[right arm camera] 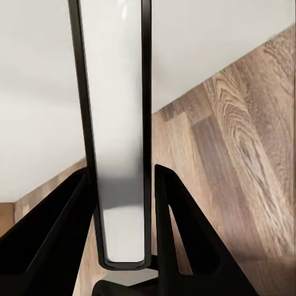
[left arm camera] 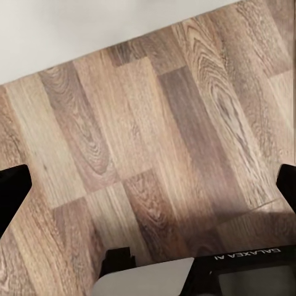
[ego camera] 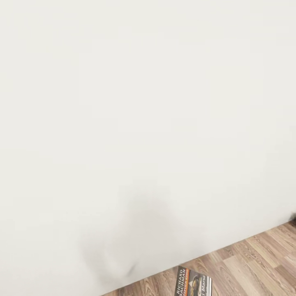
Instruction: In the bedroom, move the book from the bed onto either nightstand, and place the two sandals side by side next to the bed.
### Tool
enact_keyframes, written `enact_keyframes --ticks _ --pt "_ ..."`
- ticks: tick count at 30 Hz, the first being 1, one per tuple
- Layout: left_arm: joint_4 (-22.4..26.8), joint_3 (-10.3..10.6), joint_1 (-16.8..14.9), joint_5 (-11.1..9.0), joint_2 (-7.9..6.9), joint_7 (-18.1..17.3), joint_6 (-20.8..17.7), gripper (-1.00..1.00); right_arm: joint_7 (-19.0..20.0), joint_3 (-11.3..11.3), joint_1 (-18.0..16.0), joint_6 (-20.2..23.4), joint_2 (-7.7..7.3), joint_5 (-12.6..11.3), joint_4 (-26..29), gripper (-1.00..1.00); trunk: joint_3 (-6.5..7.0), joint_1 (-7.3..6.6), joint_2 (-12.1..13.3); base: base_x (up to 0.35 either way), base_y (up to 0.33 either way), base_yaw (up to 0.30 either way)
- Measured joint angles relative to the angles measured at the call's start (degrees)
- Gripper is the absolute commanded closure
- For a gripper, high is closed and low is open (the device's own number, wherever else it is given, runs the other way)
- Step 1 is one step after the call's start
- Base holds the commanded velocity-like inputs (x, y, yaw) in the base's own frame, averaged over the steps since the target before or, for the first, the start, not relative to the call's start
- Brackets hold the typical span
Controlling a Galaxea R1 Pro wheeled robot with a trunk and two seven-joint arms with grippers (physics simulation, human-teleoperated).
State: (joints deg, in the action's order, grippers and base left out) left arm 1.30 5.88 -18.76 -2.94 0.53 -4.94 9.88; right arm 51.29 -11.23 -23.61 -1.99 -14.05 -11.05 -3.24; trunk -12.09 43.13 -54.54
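Observation:
The book shows at the bottom edge of the head view, above the wood floor, with its dark cover, white lettering and orange band facing up. In the right wrist view the book stands edge-on, white pages between dark covers. My right gripper is shut on it, one black finger on each side. My left gripper is open over bare floor, and its fingertips show at the two sides of the left wrist view. The bed, nightstand and sandals are out of view.
A plain white surface with a soft grey shadow takes up most of the head view. Grey-brown plank floor runs along its base at the lower right. A small dark object shows at the right edge. Part of the robot's body lies below the left gripper.

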Motion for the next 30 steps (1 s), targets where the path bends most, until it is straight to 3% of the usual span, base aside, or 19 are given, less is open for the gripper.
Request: enact_keyframes --ticks 9,18,30 --pt "0.0 0.0 0.0 0.0 0.0 0.0 0.0 -1.0 0.0 0.0 0.0 0.0 0.0 0.0 0.0 1.0 0.0 0.0 0.0 0.008 0.0 -0.195" --pt "0.1 0.0 0.0 0.0 0.0 0.0 0.0 -1.0 0.0 0.0 0.0 0.0 0.0 0.0 0.0 1.0 0.0 -0.01 0.0 0.211 0.0 -0.195" --pt "0.0 0.0 0.0 0.0 0.0 0.0 0.1 -1.0 0.0 0.0 0.0 0.0 0.0 0.0 0.0 1.0 0.0 0.0 0.0 0.014 0.0 -0.195"
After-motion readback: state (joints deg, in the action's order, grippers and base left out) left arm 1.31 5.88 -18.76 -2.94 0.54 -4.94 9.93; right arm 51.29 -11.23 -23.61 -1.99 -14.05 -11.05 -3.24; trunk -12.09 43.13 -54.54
